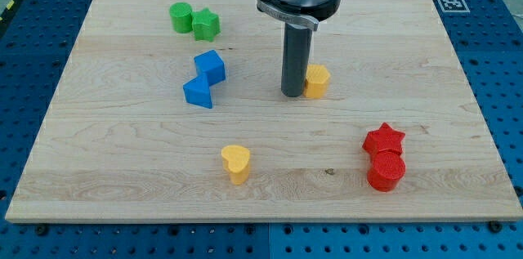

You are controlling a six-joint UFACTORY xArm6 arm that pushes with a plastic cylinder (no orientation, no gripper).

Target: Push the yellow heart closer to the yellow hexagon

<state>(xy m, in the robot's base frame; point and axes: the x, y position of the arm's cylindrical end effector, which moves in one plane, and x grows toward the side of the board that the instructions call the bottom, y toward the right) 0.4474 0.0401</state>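
Yellow heart: lies on the desk near the view's bottom, a little left of centre, standing alone.
Yellow hexagon: sits above and to the right of the heart, well apart from it, near the middle of the desk.
My tip: lower end of the dark rod, set just beside the hexagon on its left, seemingly touching it; far from the heart.
Claw: none fitted, so no apart-or-together state can be told.
Blue blocks: a cube and a triangular block touching, left of the rod.
Green blocks: a cylinder and a star touching, upper left.
Red blocks: a star and a cylinder touching, lower right.
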